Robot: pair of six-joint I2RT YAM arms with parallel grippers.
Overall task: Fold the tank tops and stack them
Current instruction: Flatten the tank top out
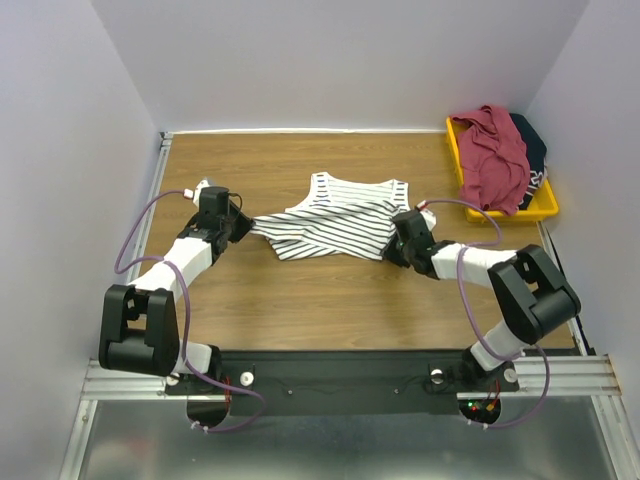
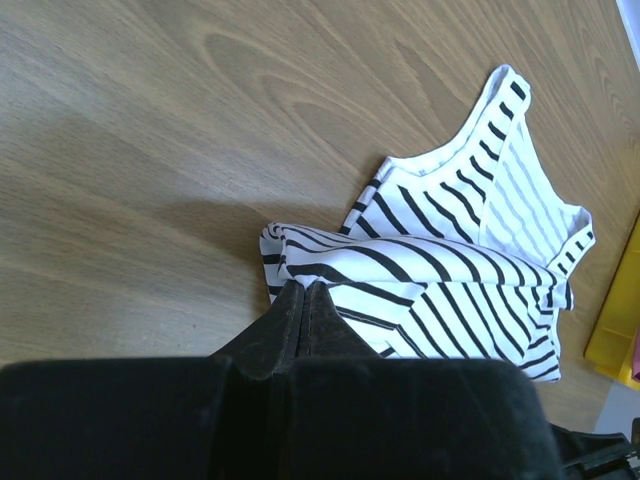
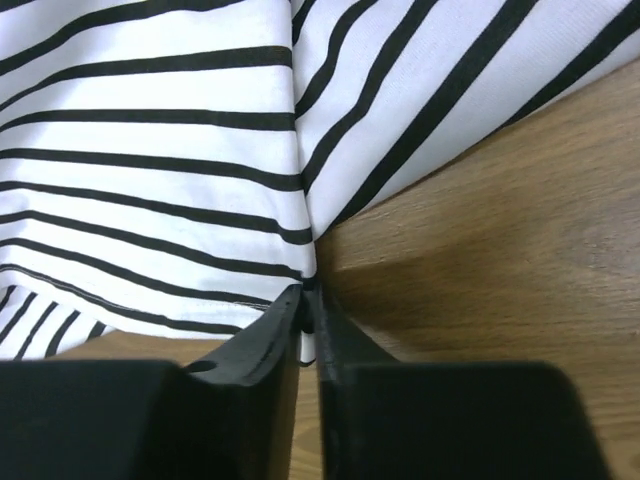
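Note:
The white tank top with thin black stripes (image 1: pixel 335 220) lies in the middle of the wooden table, straps toward the far side. My left gripper (image 1: pixel 243 226) is shut on its lower left corner, seen pinched in the left wrist view (image 2: pixel 305 284). My right gripper (image 1: pixel 398 238) is shut on its lower right edge, with cloth (image 3: pixel 170 160) held between the fingers (image 3: pixel 270 335). The striped top (image 2: pixel 460 260) is stretched between both grippers. The maroon-red tank top (image 1: pixel 494 155) lies heaped in the yellow bin, with the dark navy top (image 1: pixel 531 150) beneath it.
The yellow plastic bin (image 1: pixel 545 206) stands at the back right corner, next to the right wall; its edge shows in the left wrist view (image 2: pixel 618 330). White walls enclose the table (image 1: pixel 300 300) on three sides. Purple cables loop off both arms.

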